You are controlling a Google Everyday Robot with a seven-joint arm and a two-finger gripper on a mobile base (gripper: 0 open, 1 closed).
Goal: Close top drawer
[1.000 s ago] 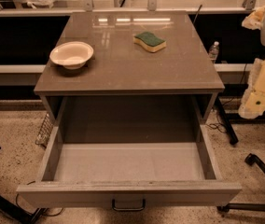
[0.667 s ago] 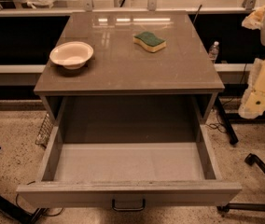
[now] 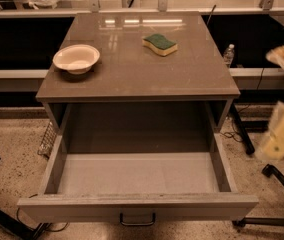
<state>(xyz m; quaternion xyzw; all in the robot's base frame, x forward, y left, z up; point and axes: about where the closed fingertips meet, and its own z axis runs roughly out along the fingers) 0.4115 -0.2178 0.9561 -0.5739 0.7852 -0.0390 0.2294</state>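
Observation:
The top drawer (image 3: 137,173) is pulled far out of the grey-brown cabinet toward me. Its long tray has a pale grey floor with nothing in it. Its flat front panel (image 3: 72,210) is at the bottom of the view, with a small dark pull handle (image 3: 137,219) at its middle. My pale yellow gripper and arm (image 3: 280,134) are blurred at the right edge, to the right of the drawer's right wall and apart from it, not touching the front panel or the handle.
On the cabinet top (image 3: 132,74) sit a white bowl (image 3: 76,58) at the left and a green-and-yellow sponge (image 3: 160,44) at the back. A water bottle (image 3: 229,54) stands behind on the right. Dark chair legs (image 3: 274,176) are on the floor at right, and a wire basket (image 3: 47,139) at left.
My arm at the right edge has moved downward in the view and is blurred with motion. The drawer, bowl and sponge have not moved.

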